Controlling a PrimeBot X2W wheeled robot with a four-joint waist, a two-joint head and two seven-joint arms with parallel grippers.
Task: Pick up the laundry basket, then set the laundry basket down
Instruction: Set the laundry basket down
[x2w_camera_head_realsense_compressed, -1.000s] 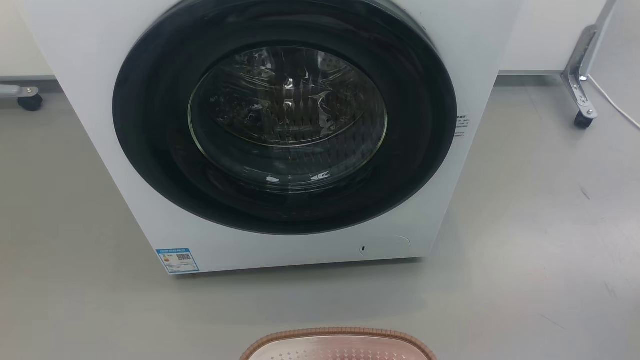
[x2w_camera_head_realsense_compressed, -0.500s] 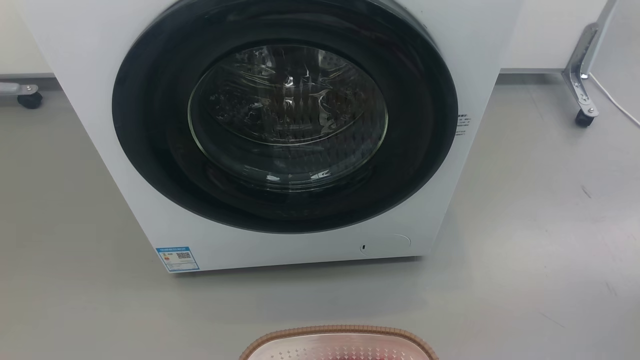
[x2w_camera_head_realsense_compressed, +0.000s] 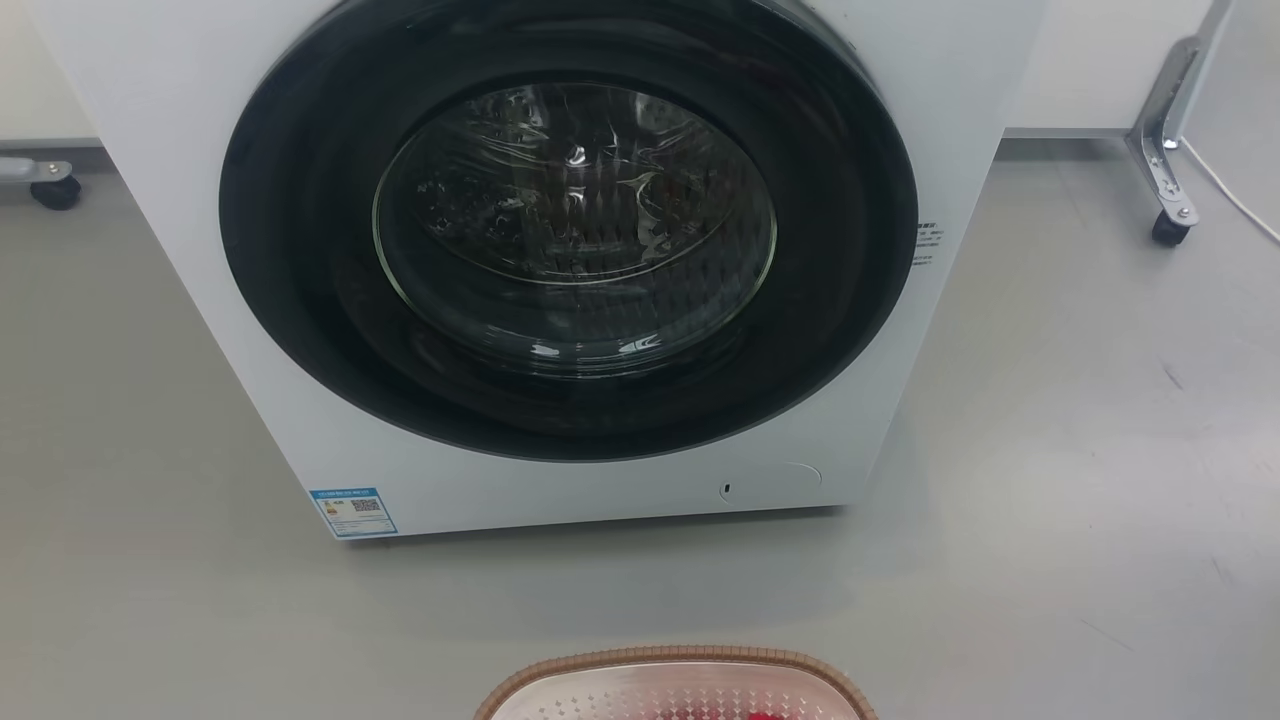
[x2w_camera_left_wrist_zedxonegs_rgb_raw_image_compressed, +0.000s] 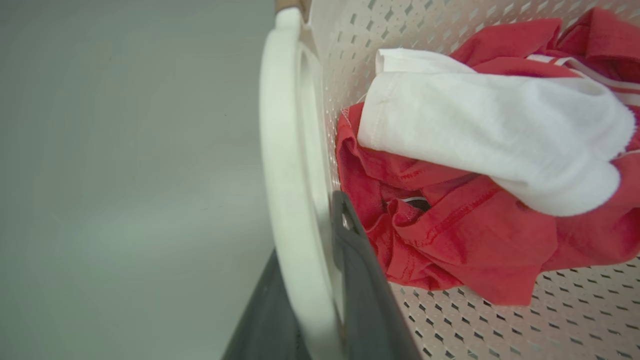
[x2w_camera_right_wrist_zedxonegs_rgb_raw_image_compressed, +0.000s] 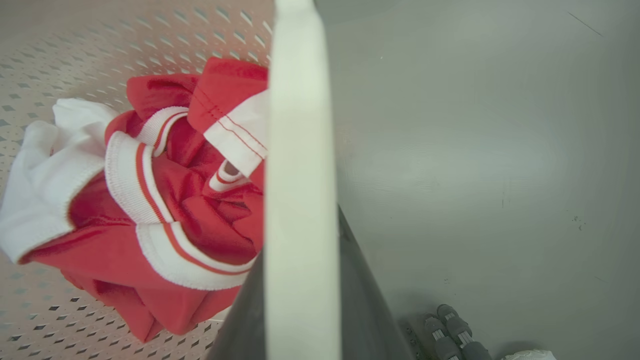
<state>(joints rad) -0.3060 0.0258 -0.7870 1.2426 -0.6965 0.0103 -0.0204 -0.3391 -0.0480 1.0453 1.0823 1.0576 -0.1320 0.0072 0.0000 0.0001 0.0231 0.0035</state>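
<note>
Pinching white handles (x2w_camera_left_wrist_zedxonegs_rgb_raw_image_compressed: 287, 150), left pincer (x2w_camera_left_wrist_zedxonegs_rgb_raw_image_compressed: 310, 235) and right pincer (x2w_camera_right_wrist_zedxonegs_rgb_raw_image_compressed: 300, 250) hold the laundry basket (x2w_camera_head_realsense_compressed: 680, 660) — cream, perforated.

Head cam sits high, pitched forward-down at the front-load washer (x2w_camera_head_realsense_compressed: 560, 250) and grey floor (x2w_camera_head_realsense_compressed: 1080, 450), far rim of the laundry basket (x2w_camera_head_realsense_compressed: 675, 660) at its bottom edge. Left wrist cam looks very close along the left gripper (x2w_camera_left_wrist_zedxonegs_rgb_raw_image_compressed: 310, 235) astride a white handle (x2w_camera_left_wrist_zedxonegs_rgb_raw_image_compressed: 285, 150), basket interior on its right; right wrist cam mirrors that along the right gripper (x2w_camera_right_wrist_zedxonegs_rgb_raw_image_compressed: 300, 240), interior on its left. Both wrist views share the red-and-white clothes (x2w_camera_left_wrist_zedxonegs_rgb_raw_image_compressed: 450, 240); all three share the floor.
</note>
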